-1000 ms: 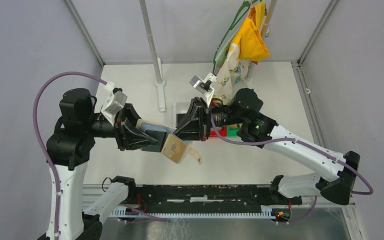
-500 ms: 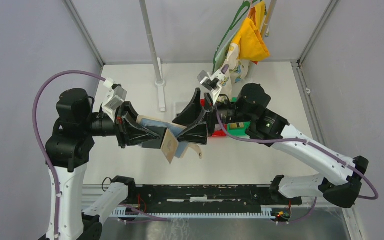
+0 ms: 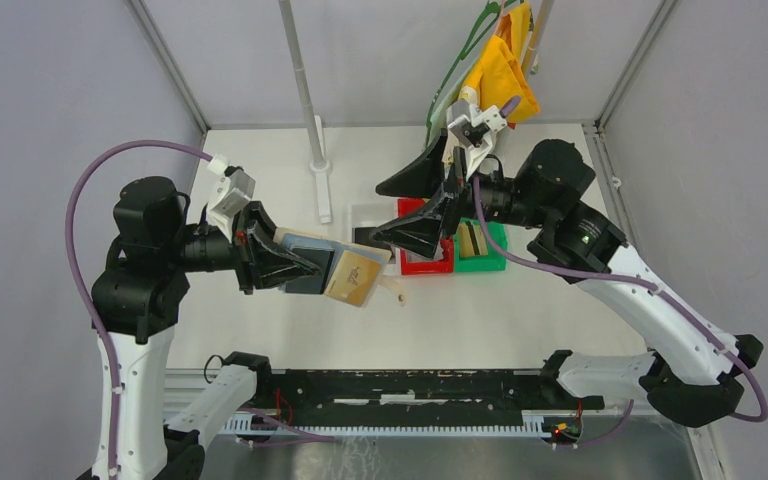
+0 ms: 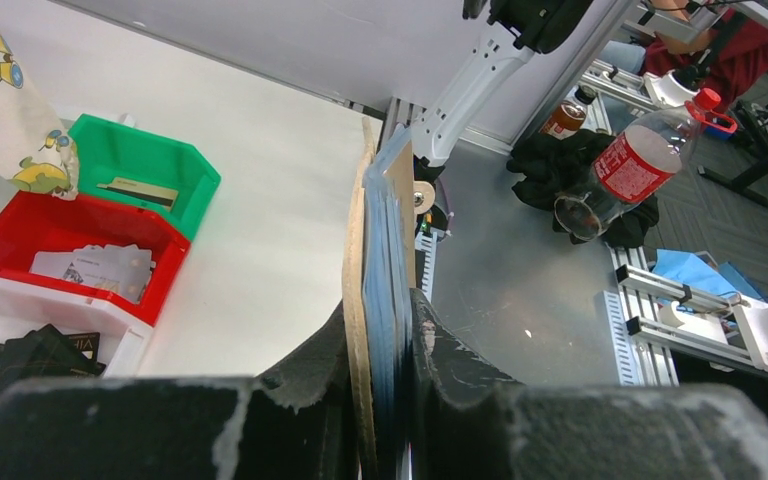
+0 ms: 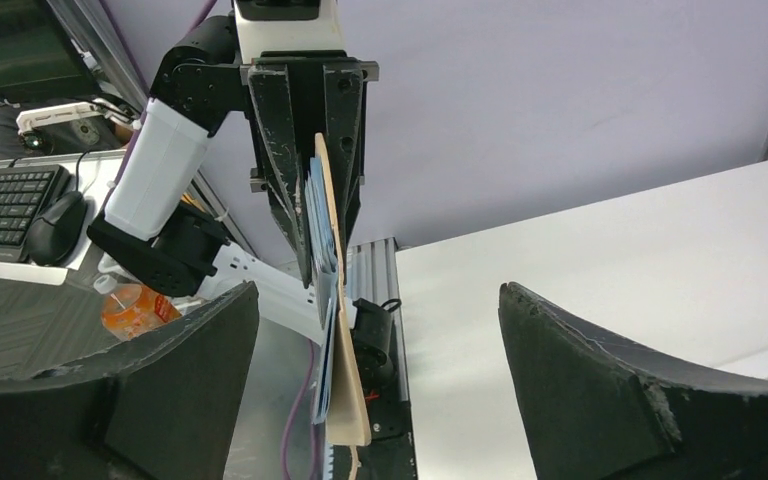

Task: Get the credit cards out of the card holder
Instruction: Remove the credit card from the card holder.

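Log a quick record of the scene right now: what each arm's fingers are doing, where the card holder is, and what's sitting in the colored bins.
left fingers: shut on the card holder, held above the table
right fingers: wide open, empty, apart from the holder
cards: pale ones lying in the red bin
green bin: one flat tan item
holder contents: layered edges visible, card count cannot be told

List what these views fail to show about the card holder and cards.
- Left wrist: card holder seen edge-on, clamped in the left pincer; its pockets unseen.
- Top: right pincer covers part of the red bin.
- Left wrist: credit cards in that bin too small to count.
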